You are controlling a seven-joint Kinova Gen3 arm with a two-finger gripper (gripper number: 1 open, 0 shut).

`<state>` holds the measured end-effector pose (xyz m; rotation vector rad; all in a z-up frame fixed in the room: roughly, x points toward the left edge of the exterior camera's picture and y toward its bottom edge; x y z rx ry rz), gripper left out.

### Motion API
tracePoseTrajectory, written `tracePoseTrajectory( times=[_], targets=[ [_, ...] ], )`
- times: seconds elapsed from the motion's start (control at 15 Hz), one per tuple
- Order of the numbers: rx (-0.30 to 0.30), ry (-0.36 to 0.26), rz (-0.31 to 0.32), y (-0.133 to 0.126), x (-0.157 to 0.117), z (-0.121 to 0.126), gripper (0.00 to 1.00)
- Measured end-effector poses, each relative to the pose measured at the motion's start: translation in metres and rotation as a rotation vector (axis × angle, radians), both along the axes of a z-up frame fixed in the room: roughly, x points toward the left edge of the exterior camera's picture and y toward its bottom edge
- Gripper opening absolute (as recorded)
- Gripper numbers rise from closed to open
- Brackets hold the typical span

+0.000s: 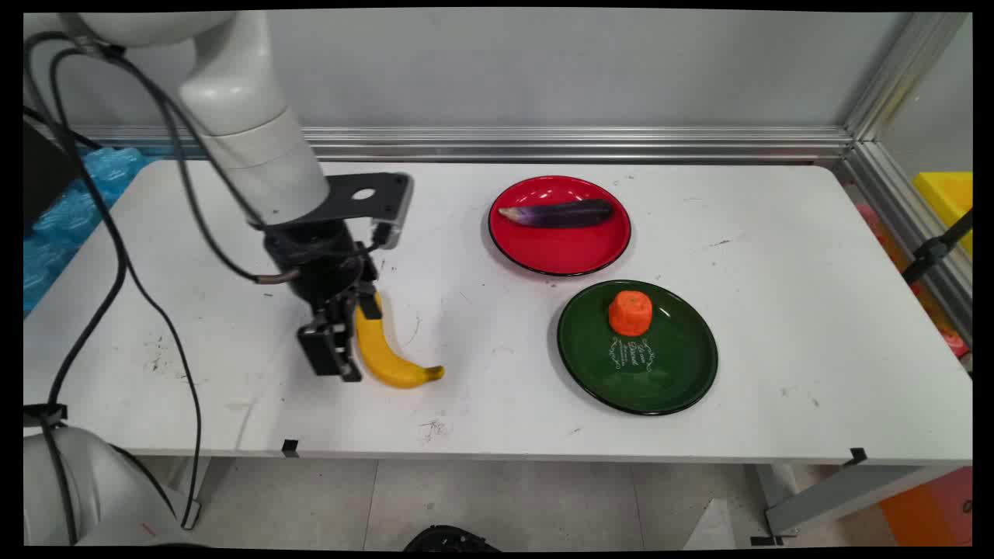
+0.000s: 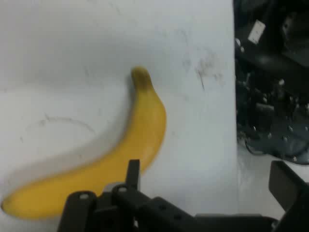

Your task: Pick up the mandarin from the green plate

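A yellow banana (image 1: 386, 359) lies on the white table (image 1: 497, 373) toward the front left. My gripper (image 1: 344, 339) hangs well above it, on its left, and is open. In the hand view the banana (image 2: 120, 159) curves across the left half, with one finger (image 2: 133, 173) standing over its middle. The other finger (image 2: 288, 186) is far off to the right. Between the fingers only bare table shows, and my gripper (image 2: 210, 178) holds nothing.
A red plate (image 1: 559, 252) with a dark purple eggplant (image 1: 557, 213) sits at the back centre. In front of it a green plate (image 1: 637, 373) carries an orange piece (image 1: 630, 312). The table's front edge (image 2: 235, 121) shows close by in the hand view.
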<state>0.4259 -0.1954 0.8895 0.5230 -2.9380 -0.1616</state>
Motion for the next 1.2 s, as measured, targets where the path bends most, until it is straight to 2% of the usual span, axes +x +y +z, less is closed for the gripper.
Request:
tracePoseTrajectory(
  times=[0.2, 0.67, 0.87, 1.2],
  targets=[
    [-0.042, 0.038, -0.002, -0.024, -0.024, -0.001, 1.00],
    [-0.174, 0.173, -0.002, -0.096, -0.099, -0.006, 1.00],
    [-0.218, 0.221, 0.001, -0.119, -0.124, -0.016, 1.00],
    [-0.258, 0.283, -0.003, -0.144, -0.151, -0.040, 1.00]
  ],
)
